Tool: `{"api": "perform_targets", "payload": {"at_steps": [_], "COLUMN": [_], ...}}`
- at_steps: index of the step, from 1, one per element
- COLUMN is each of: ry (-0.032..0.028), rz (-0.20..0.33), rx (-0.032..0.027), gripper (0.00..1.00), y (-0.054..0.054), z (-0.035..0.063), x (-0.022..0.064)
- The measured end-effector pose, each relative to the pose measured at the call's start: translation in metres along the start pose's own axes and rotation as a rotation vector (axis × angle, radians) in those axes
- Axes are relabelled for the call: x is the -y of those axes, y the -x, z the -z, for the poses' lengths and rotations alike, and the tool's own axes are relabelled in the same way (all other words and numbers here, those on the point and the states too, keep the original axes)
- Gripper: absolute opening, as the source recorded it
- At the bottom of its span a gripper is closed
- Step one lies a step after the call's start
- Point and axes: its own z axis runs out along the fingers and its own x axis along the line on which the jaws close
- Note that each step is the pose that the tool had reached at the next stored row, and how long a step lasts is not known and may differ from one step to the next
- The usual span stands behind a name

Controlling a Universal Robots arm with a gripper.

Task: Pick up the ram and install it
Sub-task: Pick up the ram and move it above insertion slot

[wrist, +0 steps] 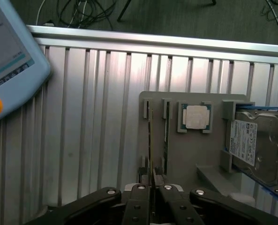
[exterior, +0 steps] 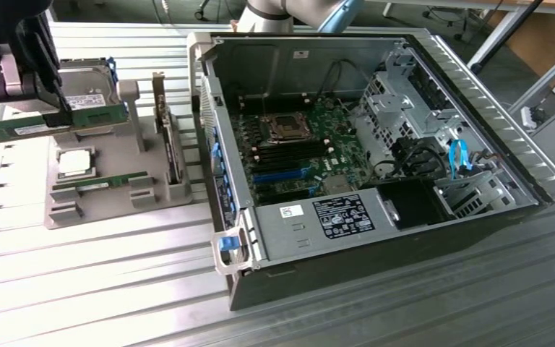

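Over the grey holder [exterior: 113,199], at the exterior view's left: gripper [exterior: 58,114] closed on the ram [exterior: 12,130], clamped near mid-length. Lifted clear of the holder, long edge roughly level, green face and white label toward the camera. Not yet in the case.

Below, on the holder: a second green stick [exterior: 104,182] lying in its slots near the front edge, a square silver processor [exterior: 75,163] in its pocket, a hard drive [exterior: 89,87] propped at the back, a card [exterior: 167,137] standing upright on the side nearest the case.

Just beside the holder, toward the exterior view's right: open case [exterior: 509,166] lying on its side on the slatted metal counter [exterior: 95,289]. Inside, motherboard [exterior: 297,155] with a socket [exterior: 285,126], black and blue slots [exterior: 282,165] next to it, power supply [exterior: 326,217] at the near end, blue cables [exterior: 458,155] by the drive cage.

From the wrist: ram [wrist: 150,140] seen edge-on, a thin line running out from between the closed fingers of the gripper [wrist: 152,190], above the holder [wrist: 176,159]. Second stick [wrist: 166,136] just beside that line, processor [wrist: 196,116] next along, hard drive [wrist: 258,150] at the holder's edge. Pale blue pendant [wrist: 7,61] with a red button, well apart from the holder, over the counter [wrist: 92,117].
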Motion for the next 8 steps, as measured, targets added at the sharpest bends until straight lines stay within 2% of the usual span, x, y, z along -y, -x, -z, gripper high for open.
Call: {"api": "perform_targets", "payload": {"at_steps": [2, 5, 6, 8], "ry": [0.0002, 0.0001, 0.0002, 0.0000], "rz": [0.000, 0.000, 0.000, 0.000], "rx": [-0.0001, -0.0001, -0.0001, 0.0000], "gripper": [0.12, 0.12, 0.12, 0.12], "y": [0.000, 0.000, -0.001, -0.002], "z": [0.0001, 0.0001, 0.0001, 0.0000], "x": [0.0001, 0.0046, 0.0081, 0.0206]}}
